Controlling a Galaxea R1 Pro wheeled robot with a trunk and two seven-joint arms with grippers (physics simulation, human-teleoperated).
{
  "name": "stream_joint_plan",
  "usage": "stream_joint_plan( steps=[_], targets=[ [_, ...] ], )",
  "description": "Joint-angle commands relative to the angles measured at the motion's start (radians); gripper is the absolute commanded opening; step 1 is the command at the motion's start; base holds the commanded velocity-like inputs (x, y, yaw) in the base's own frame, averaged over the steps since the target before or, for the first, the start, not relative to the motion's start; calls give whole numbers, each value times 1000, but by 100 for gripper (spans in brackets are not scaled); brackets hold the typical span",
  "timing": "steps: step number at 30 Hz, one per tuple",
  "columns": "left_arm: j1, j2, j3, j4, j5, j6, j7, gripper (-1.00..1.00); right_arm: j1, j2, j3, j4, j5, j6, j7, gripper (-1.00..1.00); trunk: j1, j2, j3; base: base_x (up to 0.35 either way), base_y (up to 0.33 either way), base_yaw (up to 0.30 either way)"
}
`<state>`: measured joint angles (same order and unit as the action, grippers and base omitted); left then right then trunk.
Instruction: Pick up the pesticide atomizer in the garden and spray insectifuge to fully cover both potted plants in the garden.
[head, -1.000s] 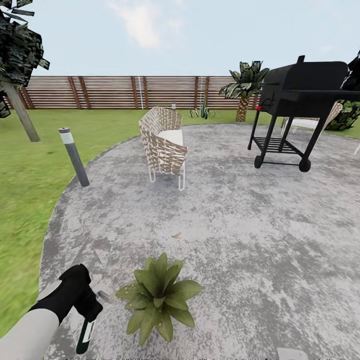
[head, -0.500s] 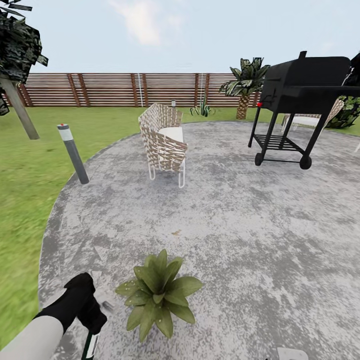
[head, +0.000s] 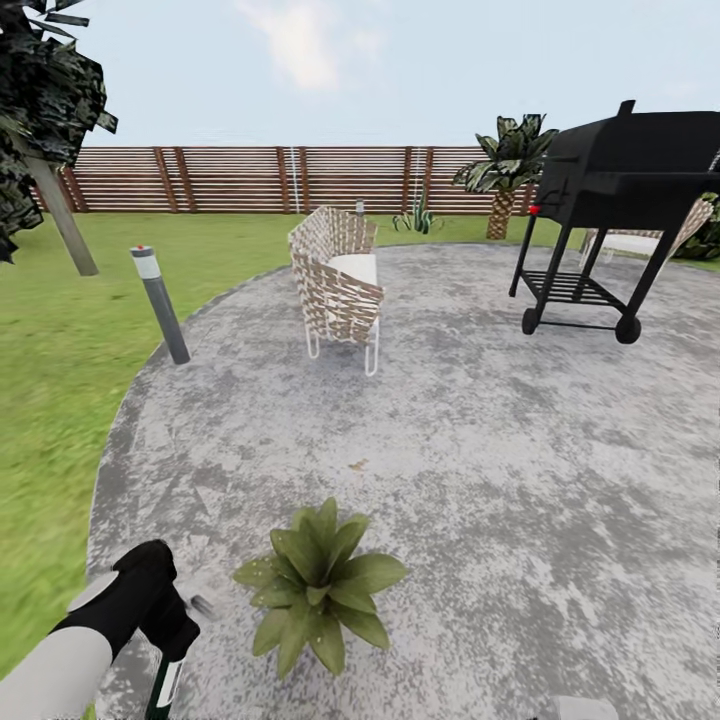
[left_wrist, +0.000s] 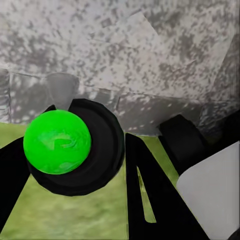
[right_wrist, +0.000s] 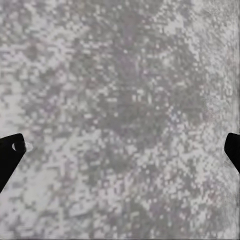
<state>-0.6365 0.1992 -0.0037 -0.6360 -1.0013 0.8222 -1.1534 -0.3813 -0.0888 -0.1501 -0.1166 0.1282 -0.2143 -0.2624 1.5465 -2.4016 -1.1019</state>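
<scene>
Left tool (head: 160, 625) sits low at the near patio edge, closed round the pesticide atomizer (head: 165, 685), which hangs below it, bottle pointing down. In the left wrist view the tool (left_wrist: 125, 165) grips the atomizer's dark round body, seen end-on with a green ball at its end. Potted plant (head: 318, 583) is just beside that tool on the round grey patio (head: 480, 450). Right tool (right_wrist: 120, 150): fingers spread wide, nothing between them, patio below.

Versus 0.5 s ago: whole head view has shifted slightly rightward (camera move); left arm has shifted a little leftward in frame. Plant, wicker chair (head: 338, 285), grill (head: 620, 200), bollard lamp (head: 160, 305) unmoved relative to each other.
</scene>
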Motion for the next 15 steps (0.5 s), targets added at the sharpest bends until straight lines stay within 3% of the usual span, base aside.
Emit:
stream_joint_plan(
  steps=[1,10,15],
  targets=[
    [-1,-1,-1,-2,-8,7,-9,-100,-1,-1,-8,2,11,-3,-1,100,0,0,-1,0,-266,14],
    [-6,-5,-1,-2,-9,12,-9,-100,-1,-1,-6,2,12,-4,-1,100,0,0,-1,-83,-259,2],
    [-10,-4,-3,-2,-7,14,-22,-100,-1,1,-6,2,11,-4,-1,100,0,0,-1,-259,-180,202]
  ],
)
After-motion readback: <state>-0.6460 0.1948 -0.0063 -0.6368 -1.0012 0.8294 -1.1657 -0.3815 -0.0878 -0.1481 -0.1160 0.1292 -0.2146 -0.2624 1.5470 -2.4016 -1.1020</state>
